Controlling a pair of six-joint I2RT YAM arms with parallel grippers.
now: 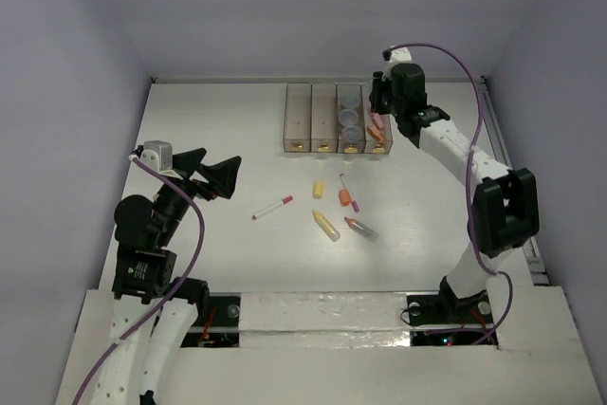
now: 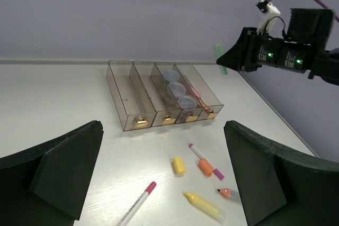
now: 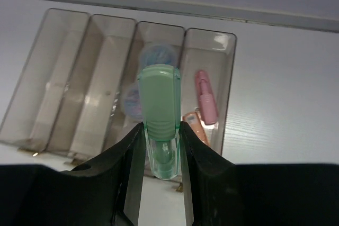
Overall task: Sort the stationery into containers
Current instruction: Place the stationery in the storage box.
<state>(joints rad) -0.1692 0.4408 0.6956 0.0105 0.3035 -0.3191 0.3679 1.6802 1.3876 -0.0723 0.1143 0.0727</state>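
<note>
Pale green marker (image 3: pixel 158 96), ribbed at the cap, sits nearest, pinched in the right tool (image 3: pixel 160 130), which is narrowed on its barrel above the containers (image 3: pixel 209 35). The marker's long axis runs 6 to 12 o'clock in the wrist view, cap toward 12. Bluish rolls (image 3: pixel 158 55) lie behind it, and a pink marker (image 3: pixel 205 99) is at 2 o'clock. A yellow marker (image 1: pixel 326 226) lies loose on the desk (image 1: pixel 218 120). The left tool (image 1: pixel 216 173) hangs wide at 9 o'clock.

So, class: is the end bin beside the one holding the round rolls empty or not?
Not empty: the end bin holds a pink marker and an orange piece lying inside.
</note>
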